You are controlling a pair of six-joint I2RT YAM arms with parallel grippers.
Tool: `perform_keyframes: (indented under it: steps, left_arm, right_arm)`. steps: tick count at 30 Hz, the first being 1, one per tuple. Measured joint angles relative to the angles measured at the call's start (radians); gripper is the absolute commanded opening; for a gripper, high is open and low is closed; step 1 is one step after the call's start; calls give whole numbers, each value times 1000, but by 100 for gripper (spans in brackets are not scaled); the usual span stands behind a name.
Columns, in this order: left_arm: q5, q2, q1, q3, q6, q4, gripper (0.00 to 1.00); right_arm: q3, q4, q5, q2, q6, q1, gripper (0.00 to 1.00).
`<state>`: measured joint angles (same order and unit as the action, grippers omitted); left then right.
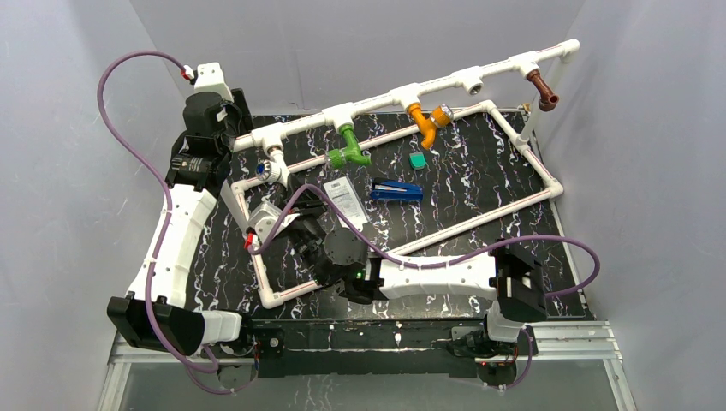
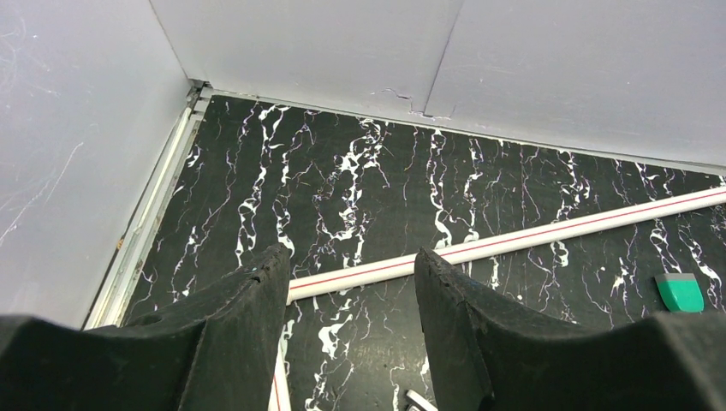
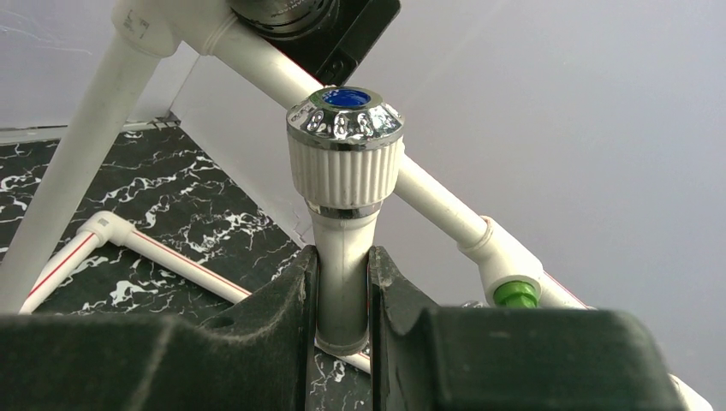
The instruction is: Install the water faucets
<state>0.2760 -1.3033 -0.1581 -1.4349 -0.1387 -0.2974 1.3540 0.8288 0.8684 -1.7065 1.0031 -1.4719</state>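
Up close, right pincer (image 3: 342, 278) pinched the white faucet (image 3: 345, 163) by its stem, knob up, pipe (image 3: 428, 201) just behind. Danger: that round stem could twist in the pads and thread in crooked. Farther off, left pincer (image 2: 351, 265) hung wide, empty, over the surface (image 2: 360, 188).

No legible text or labels.

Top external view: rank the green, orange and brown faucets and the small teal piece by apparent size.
Largest: green faucet and orange faucet, about alike.
Then brown faucet.
Smallest: teal piece.
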Motion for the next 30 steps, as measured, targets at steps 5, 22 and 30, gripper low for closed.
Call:
perform_keyframes:
  steps: [5, 22, 30]
  left_arm:
    - [-1, -3, 0, -5, -2, -7, 54]
    - [-3, -8, 5, -5, -3, 1, 53]
    - [-4, -9, 5, -5, -4, 2, 53]
  right_arm:
    - [13, -13, 0, -3, -13, 0, 1]
    - [64, 13, 60, -39, -197, -1, 1]
    - [66, 42, 99, -41, -354, -1, 1]
